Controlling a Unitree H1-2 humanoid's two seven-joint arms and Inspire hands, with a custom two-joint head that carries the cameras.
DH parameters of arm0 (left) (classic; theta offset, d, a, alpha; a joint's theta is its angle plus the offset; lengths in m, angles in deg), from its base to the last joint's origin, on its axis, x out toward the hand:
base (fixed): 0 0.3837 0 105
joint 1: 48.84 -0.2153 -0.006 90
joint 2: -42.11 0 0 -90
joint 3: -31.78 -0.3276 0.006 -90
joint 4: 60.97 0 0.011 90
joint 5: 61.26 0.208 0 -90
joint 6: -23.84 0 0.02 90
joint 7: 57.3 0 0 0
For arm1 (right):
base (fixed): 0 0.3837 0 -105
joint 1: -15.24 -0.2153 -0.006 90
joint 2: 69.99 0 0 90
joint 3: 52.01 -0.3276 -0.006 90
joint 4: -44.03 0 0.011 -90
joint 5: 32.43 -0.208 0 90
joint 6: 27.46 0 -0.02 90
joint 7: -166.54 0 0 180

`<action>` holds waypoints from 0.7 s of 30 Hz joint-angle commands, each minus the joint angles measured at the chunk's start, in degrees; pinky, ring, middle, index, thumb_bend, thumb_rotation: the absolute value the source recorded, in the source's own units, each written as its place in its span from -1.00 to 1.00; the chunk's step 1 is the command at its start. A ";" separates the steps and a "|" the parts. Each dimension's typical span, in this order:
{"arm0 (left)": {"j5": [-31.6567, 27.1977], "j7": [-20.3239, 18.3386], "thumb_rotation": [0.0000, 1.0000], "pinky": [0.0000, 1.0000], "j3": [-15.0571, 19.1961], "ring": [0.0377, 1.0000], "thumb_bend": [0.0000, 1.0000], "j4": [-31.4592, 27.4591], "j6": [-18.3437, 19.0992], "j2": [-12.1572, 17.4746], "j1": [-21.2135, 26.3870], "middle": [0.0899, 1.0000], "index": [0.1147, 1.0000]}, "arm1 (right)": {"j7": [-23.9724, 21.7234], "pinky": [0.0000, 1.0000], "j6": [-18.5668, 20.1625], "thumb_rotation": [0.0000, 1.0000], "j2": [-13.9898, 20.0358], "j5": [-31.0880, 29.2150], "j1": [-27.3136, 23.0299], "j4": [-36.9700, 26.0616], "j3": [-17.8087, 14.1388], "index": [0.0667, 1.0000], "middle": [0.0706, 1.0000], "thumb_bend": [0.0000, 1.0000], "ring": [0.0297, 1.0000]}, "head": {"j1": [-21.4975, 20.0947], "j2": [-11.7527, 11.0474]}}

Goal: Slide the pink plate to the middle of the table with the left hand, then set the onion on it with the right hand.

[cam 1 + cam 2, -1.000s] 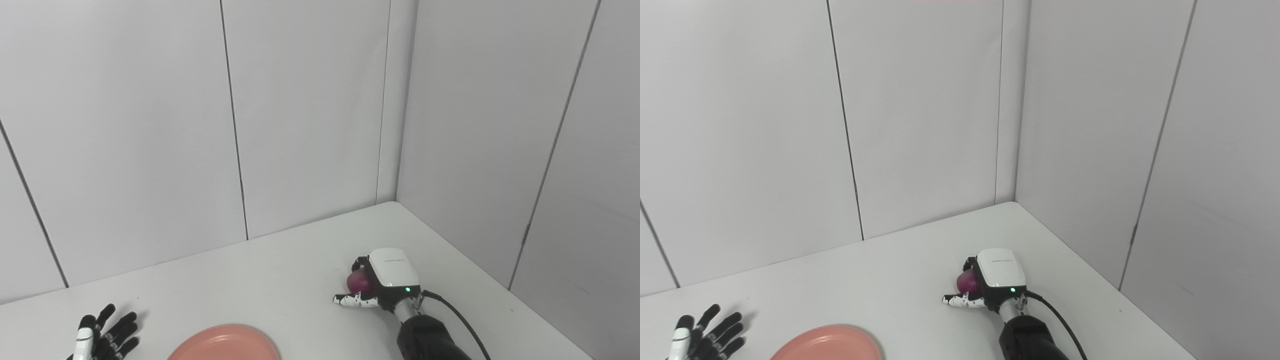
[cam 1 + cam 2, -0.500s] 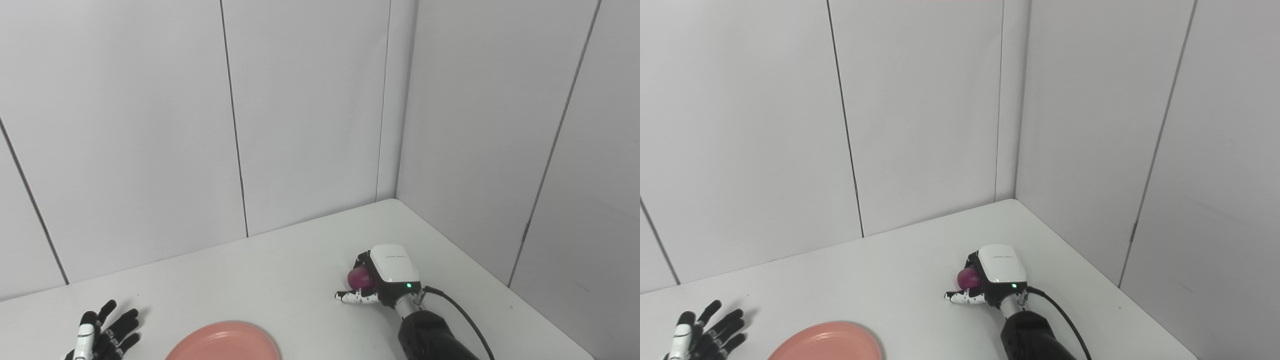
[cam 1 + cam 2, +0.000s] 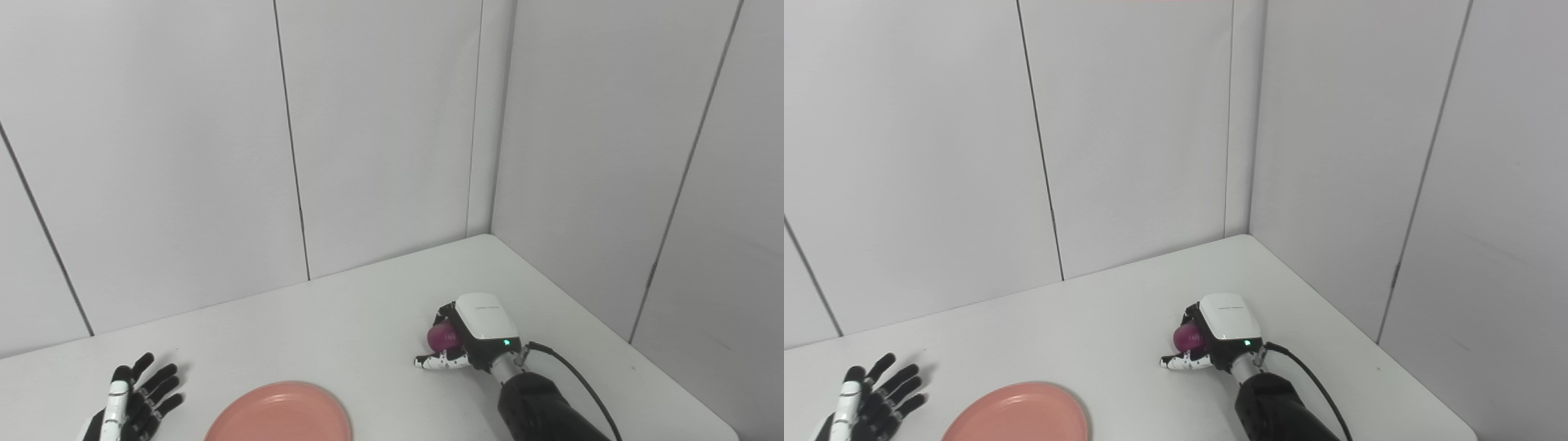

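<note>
On table | right hand (image 3: 474, 334) fingers curled around onion (image 3: 440, 336) | left hand (image 3: 131, 401) flat, fingers spread

My left robot hand (image 3: 131, 404): flat, fingers spread, holding nothing. My right robot hand (image 3: 471, 335): fingers curled closed in a grasp, thumb extended leftward.

No legible text; faint print on right hand (image 3: 474, 327) white cover too small to read.

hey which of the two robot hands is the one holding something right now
The right robot hand: its fingers are curled around the purple onion. The left robot hand lies open beside the pink plate.
</note>
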 commanded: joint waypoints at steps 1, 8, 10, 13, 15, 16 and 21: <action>0.34 1.14 0.76 0.56 -0.40 0.65 0.47 1.10 1.95 -0.22 -0.78 0.52 0.72 | -1.43 -0.80 -0.64 -0.13 2.21 0.31 -2.37 -5.06 -1.07 -0.52 -0.67 -0.08 -0.75 | 1.37 0.75; 1.43 1.81 0.81 0.57 -2.09 0.62 0.48 0.24 1.49 -1.15 -1.58 0.50 0.71 | -7.70 -0.80 -0.03 -0.20 1.70 1.69 -2.31 -16.11 -0.87 -0.50 -0.67 -0.09 -0.74 | 7.62 1.22; 2.00 3.36 0.80 0.55 -2.38 0.61 0.50 -0.80 2.10 -2.09 -1.94 0.50 0.69 | -9.45 -0.79 -0.64 -0.20 1.14 1.55 -2.24 -19.08 -0.49 -0.48 -0.64 -0.09 -0.73 | 10.42 2.26; 2.64 5.70 0.74 0.53 -2.71 0.59 0.54 -1.78 3.17 -3.86 -1.94 0.46 0.65 | -10.60 -0.79 -2.75 -0.24 0.77 1.48 -2.37 -21.63 0.23 -0.50 -0.65 -0.09 -0.74 | 16.59 4.71; 3.26 6.73 0.76 0.51 -3.25 0.58 0.54 -2.07 3.44 -4.67 -1.77 0.44 0.65 | -11.19 -0.80 -3.60 -0.24 0.73 0.86 -2.39 -22.57 0.28 -0.50 -0.65 -0.08 -0.74 | 19.50 5.49; 3.66 7.15 0.77 0.48 -3.57 0.56 0.54 -2.14 3.58 -5.08 -1.63 0.44 0.64 | -11.68 -0.79 -3.95 -0.24 0.72 0.46 -2.41 -22.93 0.27 -0.49 -0.64 -0.07 -0.74 | 20.84 5.80; 5.18 9.01 0.82 0.37 -4.47 0.51 0.56 -2.32 4.24 -6.61 -1.16 0.41 0.61 | -12.63 -0.77 -6.80 -0.27 0.62 -0.46 -2.80 -23.03 0.33 -0.47 -0.61 -0.06 -0.71 | 25.18 6.95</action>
